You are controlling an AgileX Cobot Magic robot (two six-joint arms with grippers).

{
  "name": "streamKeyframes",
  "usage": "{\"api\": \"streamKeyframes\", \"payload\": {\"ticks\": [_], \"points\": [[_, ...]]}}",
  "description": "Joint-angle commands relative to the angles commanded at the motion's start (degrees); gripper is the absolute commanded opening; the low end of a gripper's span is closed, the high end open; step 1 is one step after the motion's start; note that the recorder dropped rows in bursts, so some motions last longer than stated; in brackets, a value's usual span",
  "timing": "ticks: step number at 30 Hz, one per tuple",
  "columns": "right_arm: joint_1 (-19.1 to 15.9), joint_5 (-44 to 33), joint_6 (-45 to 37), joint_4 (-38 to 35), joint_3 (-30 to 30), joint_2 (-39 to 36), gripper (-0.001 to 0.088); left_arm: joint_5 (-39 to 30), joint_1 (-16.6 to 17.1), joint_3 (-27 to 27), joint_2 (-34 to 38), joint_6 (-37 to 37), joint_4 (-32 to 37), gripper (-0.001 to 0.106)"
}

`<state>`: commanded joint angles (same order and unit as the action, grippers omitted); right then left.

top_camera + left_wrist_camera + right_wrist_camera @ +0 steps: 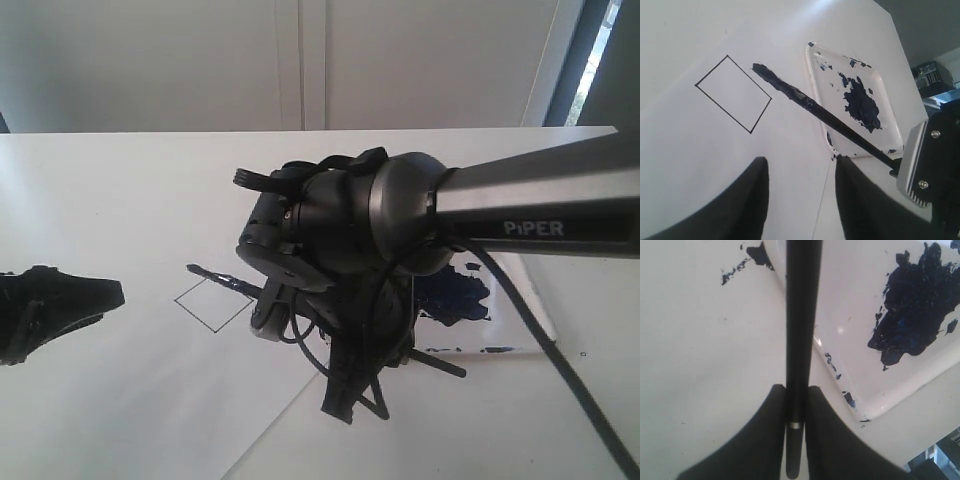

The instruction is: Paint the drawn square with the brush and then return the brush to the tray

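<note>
The drawn square (213, 303) (733, 93) is a thin black outline on white paper, white inside. My right gripper (266, 300) (796, 390) is shut on the brush (225, 281) (815, 107) (802, 315), gripping near its rear end. The paint-loaded tip lies just outside the square's outline; I cannot tell whether it touches the paper. The shaft crosses a corner of the white tray (500, 305) (890, 120) (850, 270), which has dark blue blotches. My left gripper (100, 293) (800, 165) hovers open and empty to the left of the square.
The white paper sheet (150, 400) ends in an edge running toward the front of the white table (480, 430). The right arm (540, 215) and its dangling cables (350, 370) hide much of the tray in the exterior view. A wall stands behind the table.
</note>
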<state>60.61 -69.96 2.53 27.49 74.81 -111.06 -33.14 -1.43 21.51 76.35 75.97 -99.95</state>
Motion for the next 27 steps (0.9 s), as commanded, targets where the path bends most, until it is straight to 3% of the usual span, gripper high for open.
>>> {"api": "streamKeyframes", "payload": {"ticks": [6, 14, 18, 22, 24, 26, 27], "points": [[0.0, 0.0, 0.0, 0.0, -0.1, -1.0, 0.0000, 8.2, -7.7, 3.9, 7.4, -2.8, 0.0, 0.048], [0.0, 0.0, -0.6, 0.0, -0.1, -1.0, 0.0000, 15.5, -8.7, 6.3, 11.6, -4.2, 0.2, 0.048], [0.0, 0.0, -1.1, 0.0, -0.1, -1.0, 0.0000, 19.0, -8.7, 8.0, 12.1, -7.6, 6.2, 0.048], [0.0, 0.0, -2.2, 0.0, -0.1, -1.0, 0.0000, 19.6, -8.7, 11.8, 12.1, -18.2, 19.2, 0.048], [0.0, 0.0, -2.2, 0.0, -0.1, -1.0, 0.0000, 19.6, -8.7, 13.9, 12.1, -27.1, 29.7, 0.048], [0.0, 0.0, -2.2, 0.0, -0.1, -1.0, 0.0000, 19.4, -8.7, 15.8, 12.1, -41.6, 48.2, 0.048], [0.0, 0.0, -2.2, 0.0, -0.1, -1.0, 0.0000, 19.4, -8.7, 16.0, 12.1, -46.7, 53.6, 0.048]]}}
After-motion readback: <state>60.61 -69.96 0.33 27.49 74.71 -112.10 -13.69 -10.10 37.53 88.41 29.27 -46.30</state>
